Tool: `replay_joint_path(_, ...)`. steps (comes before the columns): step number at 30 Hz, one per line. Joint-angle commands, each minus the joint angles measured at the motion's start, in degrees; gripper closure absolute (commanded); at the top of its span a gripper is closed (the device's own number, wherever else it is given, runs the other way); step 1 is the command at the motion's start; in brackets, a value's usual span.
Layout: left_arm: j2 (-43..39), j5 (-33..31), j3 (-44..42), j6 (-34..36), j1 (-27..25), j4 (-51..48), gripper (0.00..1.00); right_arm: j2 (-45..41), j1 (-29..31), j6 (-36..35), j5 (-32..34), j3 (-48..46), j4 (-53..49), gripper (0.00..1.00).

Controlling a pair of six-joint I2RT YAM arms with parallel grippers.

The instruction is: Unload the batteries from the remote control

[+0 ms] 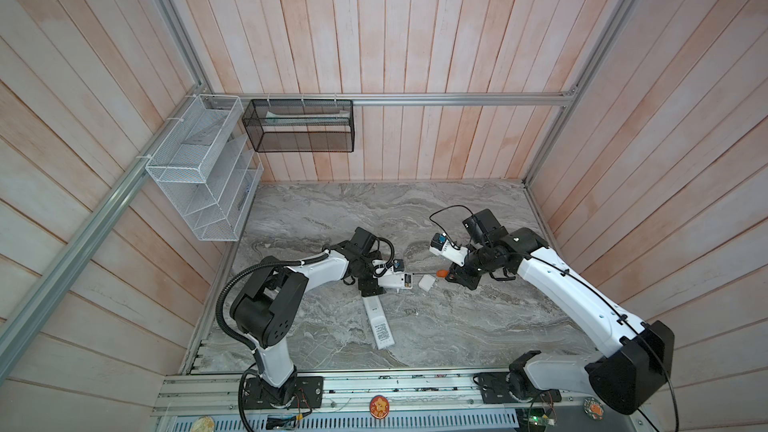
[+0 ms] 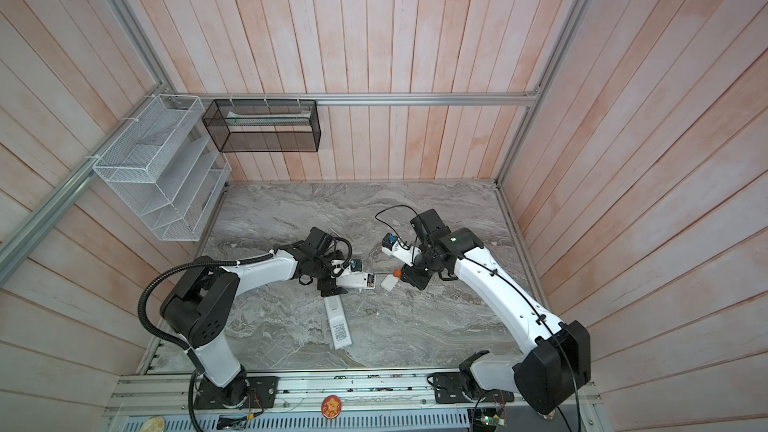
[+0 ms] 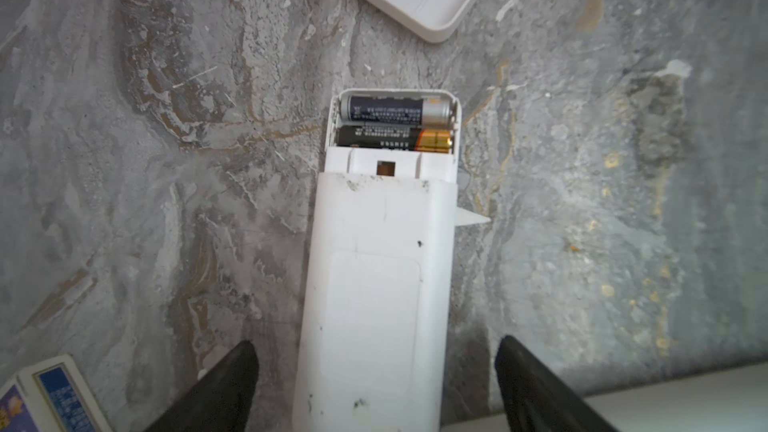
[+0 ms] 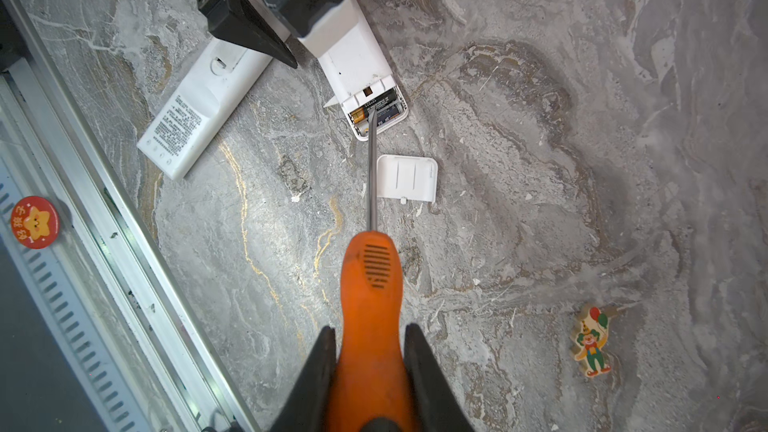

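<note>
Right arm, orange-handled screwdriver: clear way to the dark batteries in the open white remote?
Likely yes. The right gripper grips the orange-handled screwdriver, whose tip sits at the dark cylindrical batteries in the open bay of the white remote control; the white cover plate lies aside.

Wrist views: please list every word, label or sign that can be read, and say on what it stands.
"好孩子", as it seems: on the red round badge with a star.
Print on the batteries in the open remote: blurred, unreadable.
Printed block on the second remote: too small to read.
Print on the blue label: blurred.
Embossed mark on the screwdriver: unreadable.
</note>
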Motion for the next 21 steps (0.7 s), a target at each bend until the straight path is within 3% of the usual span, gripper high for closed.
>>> replay_joint_path(1,1.8,-1.5,2.3,2.1,-0.2,-2.7,0.11,-1.8,0.2,1.1,-1.8,-0.7,0.9,1.00)
replay_joint_path(12,6.9,-1.4,8.2,3.6,-1.4,-10.4,0.22,-3.1,0.2,1.5,-1.2,-1.0,-0.2,1.00)
replay_joint_path(21,7.0,-0.8,8.0,3.4,-1.5,-11.2,0.41,-1.9,-0.8,0.7,-0.8,-1.8,-0.9,1.00)
